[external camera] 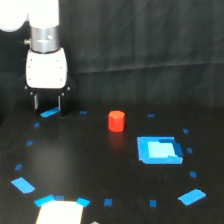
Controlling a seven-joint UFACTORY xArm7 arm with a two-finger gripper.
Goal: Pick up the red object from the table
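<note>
Nearby, red object [116,121], blue patch [159,149], claw [47,103] seemingly apart

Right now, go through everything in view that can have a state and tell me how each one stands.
pincer: open, empty, fingers pointing down, over the table's far left in the exterior view
red object: upright on the table, free, apart from the pincer
blue square patch: flat on the table, nothing on it
table: black, dotted with blue tape marks

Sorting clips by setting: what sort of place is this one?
Probably a lab robot test bench, not a home or workshop: a matte black table with blue tape marks, a black backdrop, one red cylinder, and a white arm whose gripper hangs open.
</note>
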